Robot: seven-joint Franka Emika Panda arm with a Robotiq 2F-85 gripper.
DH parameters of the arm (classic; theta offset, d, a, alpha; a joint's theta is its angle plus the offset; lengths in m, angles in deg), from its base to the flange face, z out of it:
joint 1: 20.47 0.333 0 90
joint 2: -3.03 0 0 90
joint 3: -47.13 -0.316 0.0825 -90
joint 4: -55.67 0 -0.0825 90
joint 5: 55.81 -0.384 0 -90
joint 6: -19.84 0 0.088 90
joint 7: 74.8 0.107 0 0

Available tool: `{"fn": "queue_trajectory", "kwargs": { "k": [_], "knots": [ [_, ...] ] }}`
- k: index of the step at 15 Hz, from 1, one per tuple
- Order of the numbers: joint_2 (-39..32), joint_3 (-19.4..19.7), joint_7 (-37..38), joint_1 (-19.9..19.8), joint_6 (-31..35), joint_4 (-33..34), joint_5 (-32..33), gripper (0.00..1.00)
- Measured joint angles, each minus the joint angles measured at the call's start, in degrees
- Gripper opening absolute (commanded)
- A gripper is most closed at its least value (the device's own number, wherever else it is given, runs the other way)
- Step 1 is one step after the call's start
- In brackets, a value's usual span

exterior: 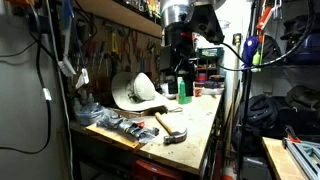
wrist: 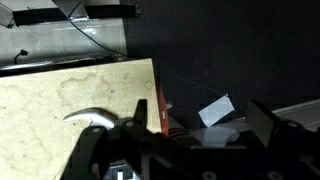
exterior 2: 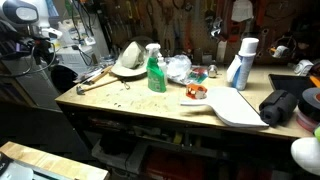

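In the wrist view my gripper (wrist: 178,142) is open and empty, its two dark fingers spread wide at the bottom of the frame. It hangs above the end edge of the beige workbench top (wrist: 60,95), partly over the dark floor beyond it. A curved metal piece (wrist: 88,114), probably the hammer's claw, lies on the bench just ahead of one finger. The hammer shows in both exterior views (exterior: 172,128) (exterior 2: 90,82) at that end of the bench. The arm (exterior: 177,14) (exterior 2: 22,18) stands high beside the bench.
A beige sun hat (exterior: 133,92) (exterior 2: 128,58), a green spray bottle (exterior 2: 156,70) (exterior: 184,90), a white-and-blue bottle (exterior 2: 241,63) and a white board (exterior 2: 238,106) stand on the bench. A red object (wrist: 163,112) sits at the bench edge. White paper (wrist: 216,110) lies on the floor.
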Motion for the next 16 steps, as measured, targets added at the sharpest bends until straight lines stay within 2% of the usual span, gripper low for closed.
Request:
{"fn": "queue_trajectory", "kwargs": {
  "k": [10, 13, 16],
  "knots": [
    [-0.1, 0.1, -0.1, -0.5, 0.5, 0.4, 0.0, 1.00],
    [-1.3, 0.6, -0.9, -2.0, 5.9, 2.5, 0.9, 1.00],
    [-4.8, 1.2, -1.0, -3.9, 11.7, 6.4, 4.4, 1.00]
  ]
}}
